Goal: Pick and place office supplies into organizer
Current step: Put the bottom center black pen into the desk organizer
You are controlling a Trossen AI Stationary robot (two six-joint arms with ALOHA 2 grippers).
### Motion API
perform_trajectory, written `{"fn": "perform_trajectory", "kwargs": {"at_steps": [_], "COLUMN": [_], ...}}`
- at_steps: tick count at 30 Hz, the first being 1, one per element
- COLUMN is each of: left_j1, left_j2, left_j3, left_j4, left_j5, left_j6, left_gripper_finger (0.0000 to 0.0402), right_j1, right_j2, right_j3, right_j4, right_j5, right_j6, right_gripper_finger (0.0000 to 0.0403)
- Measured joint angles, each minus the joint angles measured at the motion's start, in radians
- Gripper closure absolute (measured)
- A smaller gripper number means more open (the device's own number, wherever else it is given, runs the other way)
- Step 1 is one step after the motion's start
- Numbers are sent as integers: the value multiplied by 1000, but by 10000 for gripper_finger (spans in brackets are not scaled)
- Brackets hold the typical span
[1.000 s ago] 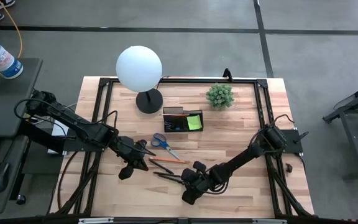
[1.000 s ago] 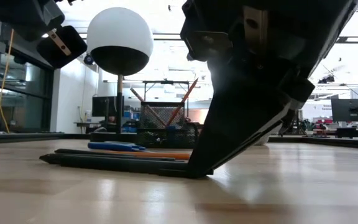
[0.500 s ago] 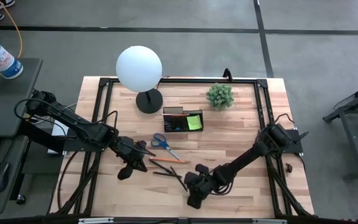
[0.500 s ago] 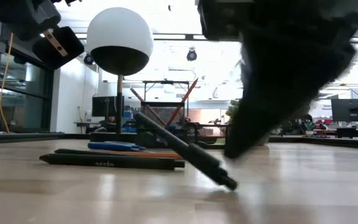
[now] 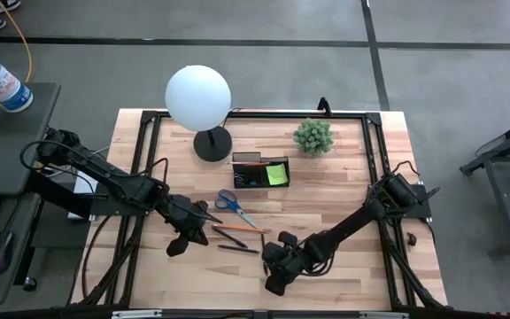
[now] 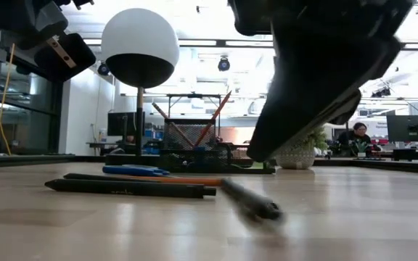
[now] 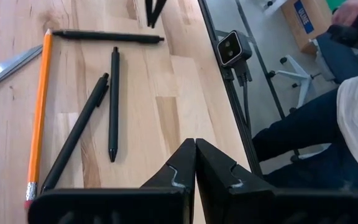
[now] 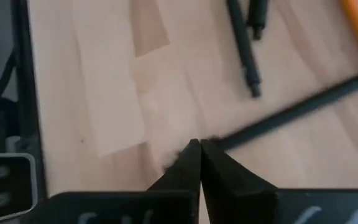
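Two dark arms reach over the wooden bench (image 5: 343, 177). At about 6 o'clock on the bench top in the overhead view, the right pincer (image 8: 199, 149) hangs just above the wood with its fingers pressed together and nothing between them. A black pen (image 8: 303, 112) lies right beside its tips, blurred; whether it touches them I cannot tell. At table level, the same pen (image 6: 249, 204) sits on the wood below the raised pincer.

At about 8 o'clock the left pincer (image 7: 195, 152) is also pressed together and empty, above the bench.

Between the two pincers lie the loose supplies: an orange pencil (image 7: 39, 112) alongside two more black pens (image 7: 112, 102) and a third pen (image 7: 107, 37) set crosswise beyond them. Blue-handled scissors (image 5: 231, 204) rest just toward 12 o'clock of that cluster.

Near the centre stands the black organizer (image 5: 257, 174), holding a green sticky-note pad (image 5: 276, 174) in its right compartment and pencils in the left. A white globe lamp (image 5: 198, 97) stands at 11 o'clock and a small potted plant (image 5: 312, 136) at 1 o'clock.
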Motion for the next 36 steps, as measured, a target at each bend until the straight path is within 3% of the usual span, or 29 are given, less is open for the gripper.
{"fn": "perform_trajectory", "kwargs": {"at_steps": [10,14,27,36], "left_j1": [0,0,0,0], "left_j2": [0,0,0,0], "left_j3": [0,0,0,0], "left_j4": [0,0,0,0], "left_j5": [-22,-39,-41,-53], "left_j6": [8,12,18,20], "left_gripper_finger": [401,401,401,401], "right_j1": [-33,-46,-139,-143], "right_j2": [-1,-1,-3,1], "right_j3": [0,1,2,2], "right_j4": [3,48,60,76], "right_j5": [-117,-107,-38,-20], "right_j6": [86,-19,-324,-378], "right_gripper_finger": [403,399,262,238]}}
